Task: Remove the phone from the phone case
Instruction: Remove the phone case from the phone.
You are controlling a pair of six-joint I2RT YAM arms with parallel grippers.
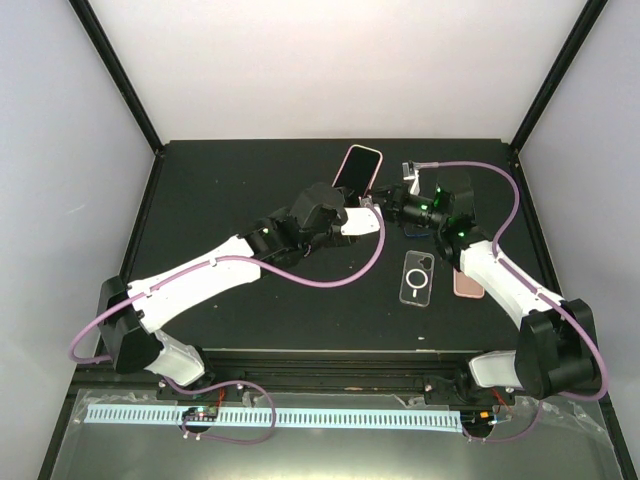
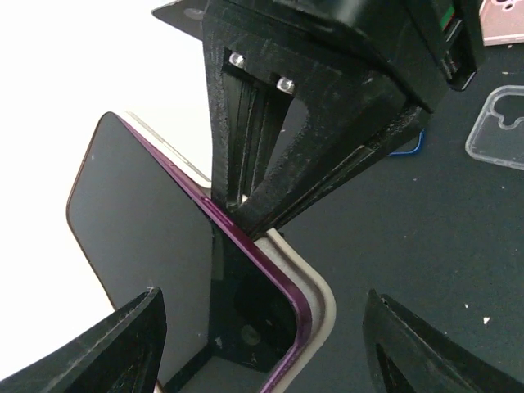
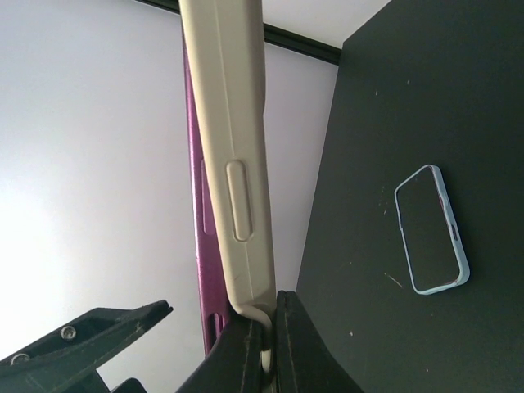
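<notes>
Noted left gripper (image 2: 264, 327) jaws apart, straddling glossy, purple-edged phone (image 2: 139, 237). Found right gripper (image 3: 270, 344) clamped on rounded corner of matte beige case (image 3: 237, 164), part-peeled off phone, raised over rear of matte black table (image 1: 230, 180). Beyond, logged clear case (image 1: 417, 278) lying flat.

Three phones (image 1: 357, 168) (image 1: 468, 283) (image 3: 431, 229), one clear case (image 1: 417, 278)

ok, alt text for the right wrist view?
Right gripper shut on the end of an upright cream rubbery phone case, a purple-edged phone partly out of it. Another phone in a light-blue case lies flat on the black table.
</notes>
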